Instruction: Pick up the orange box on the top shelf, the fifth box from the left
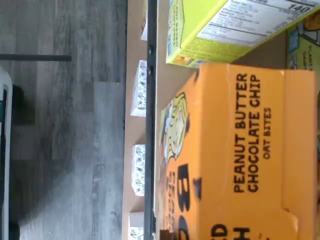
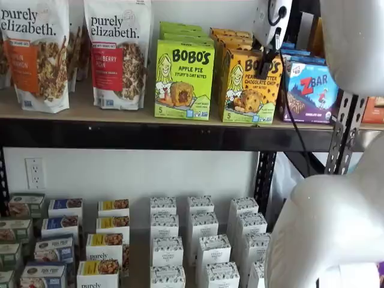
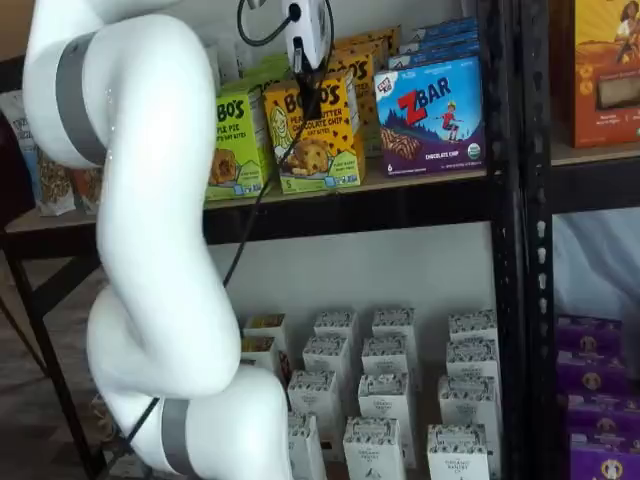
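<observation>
Orange box (image 3: 312, 132) top seems partly hidden behind the jaws' white body.

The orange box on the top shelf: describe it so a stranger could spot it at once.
Find the top shelf, the tan board over a black beam. The orange box stands upright between a lime-green Bobo's box and a blue ZBar box; only it reads Peanut Butter Chocolate Chip.

The orange box (image 2: 250, 87) is yellow-orange with black letters and a green corner. Beside it stands a lime-green box (image 2: 183, 80), on the other side a blue-purple box (image 2: 310, 91).
</observation>
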`<state>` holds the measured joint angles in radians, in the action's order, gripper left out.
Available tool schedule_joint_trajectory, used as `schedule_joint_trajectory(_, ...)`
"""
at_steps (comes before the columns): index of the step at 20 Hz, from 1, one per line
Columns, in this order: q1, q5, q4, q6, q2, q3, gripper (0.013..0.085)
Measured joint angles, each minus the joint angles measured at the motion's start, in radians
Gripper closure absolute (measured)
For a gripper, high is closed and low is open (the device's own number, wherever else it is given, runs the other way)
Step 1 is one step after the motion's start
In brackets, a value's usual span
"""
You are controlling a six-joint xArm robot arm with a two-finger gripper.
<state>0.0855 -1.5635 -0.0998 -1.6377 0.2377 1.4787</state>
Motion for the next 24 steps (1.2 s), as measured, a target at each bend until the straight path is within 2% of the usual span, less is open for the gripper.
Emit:
schedule_joint_trajectory(1,0.000,0.000,0.000,0.000,0.000,0.000,0.0450)
schedule_joint_trajectory(2,0.001,-0.002,-0.001,-0.001,0.000,0.001,0.0490)
schedule_joint_trajectory(3,0.002,-0.003,-0.003,-0.001,0.000,0.001,0.0490)
schedule_joint_trajectory(4,0.002,-0.003,-0.004,-0.002,0.000,0.001,0.0530)
schedule_joint_trajectory(5,0.003,-0.003,-0.004,-0.002,0.000,0.000,0.0530)
schedule_joint_trajectory(6,0.003,-0.002,-0.005,-0.002,0.001,0.000,0.0570)
schedule_joint_trajectory(7,0.003,-0.001,-0.005,-0.002,0.001,-0.001,0.0570)
schedule_joint_trajectory(8,0.003,0.000,-0.006,-0.002,0.002,-0.002,0.0610)
schedule_joint_trajectory(9,0.003,0.001,-0.006,-0.002,0.003,-0.003,0.0610)
schedule_joint_trajectory(12,0.002,0.004,-0.008,-0.001,0.005,-0.006,0.0690)
schedule_joint_trajectory(13,0.002,0.004,-0.009,-0.001,0.005,-0.006,0.0690)
schedule_joint_trajectory(14,0.002,0.004,-0.010,-0.001,0.005,-0.006,0.0730)
schedule_joint_trajectory(24,-0.005,0.026,-0.001,0.004,0.025,-0.018,0.0730)
